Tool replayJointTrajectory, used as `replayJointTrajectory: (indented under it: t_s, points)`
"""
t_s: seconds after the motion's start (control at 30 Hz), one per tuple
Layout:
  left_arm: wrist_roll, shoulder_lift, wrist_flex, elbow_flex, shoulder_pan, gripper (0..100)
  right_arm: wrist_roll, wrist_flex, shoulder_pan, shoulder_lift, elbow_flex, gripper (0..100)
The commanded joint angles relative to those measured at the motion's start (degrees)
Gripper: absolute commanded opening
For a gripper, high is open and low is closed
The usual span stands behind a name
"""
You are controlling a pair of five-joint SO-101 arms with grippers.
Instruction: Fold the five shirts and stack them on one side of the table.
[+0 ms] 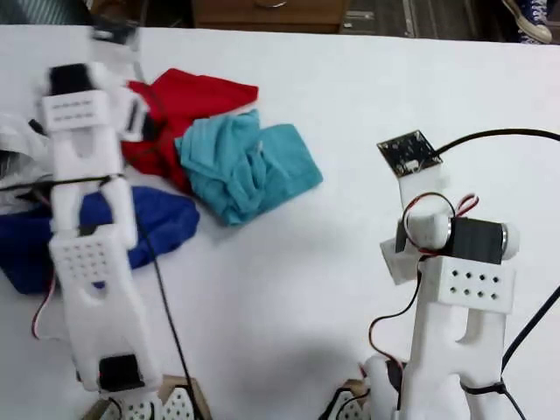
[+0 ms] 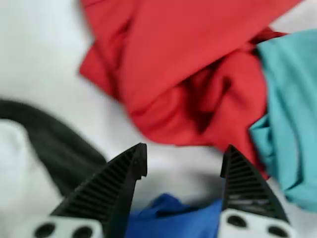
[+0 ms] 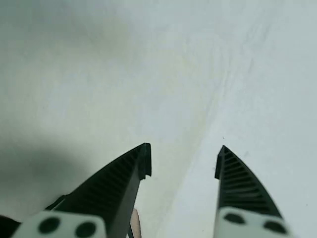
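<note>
Several crumpled shirts lie in a heap at the table's left. In the high view a red shirt (image 1: 197, 98) lies farthest back, a teal shirt (image 1: 245, 166) to its right and a blue shirt (image 1: 162, 223) nearer the front. The left arm (image 1: 87, 175) stretches over the heap. My left gripper (image 2: 185, 161) hangs open just above the heap with nothing between its fingers. Ahead of it are the red shirt (image 2: 188, 64) and the teal shirt (image 2: 290, 124); the blue shirt (image 2: 173, 218) is under it. My right gripper (image 3: 183, 158) stands open over bare table.
A dark shirt (image 2: 54, 144) and white cloth (image 2: 15, 168) lie beside the left gripper; white cloth (image 1: 13, 144) also shows at the table's left edge. The right arm (image 1: 459, 289) stands front right. The white table (image 1: 350, 79) has free room at middle and right.
</note>
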Motion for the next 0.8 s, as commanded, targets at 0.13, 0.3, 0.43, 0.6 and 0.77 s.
replayJointTrajectory:
  t_s: [0.13,0.3,0.43,0.6,0.77]
  points:
    - [0.6,9.7,-6.9,0.0,1.0,26,0.3,1.0,0.0,0.1,-0.1,22.1]
    - [0.4,15.2,-7.6,0.0,-1.1,26,0.3,1.0,0.0,0.1,-0.1,22.1]
    - [0.1,16.4,-7.8,0.0,-5.0,11,0.3,1.0,0.0,0.1,-0.1,22.1]
    - [0.5,16.4,-7.7,-6.9,-12.7,2,0.3,1.0,-0.1,0.1,-0.1,22.1]
    - [0.6,16.4,-4.4,-23.5,-23.4,2,0.3,1.0,-0.1,0.1,-0.1,22.1]
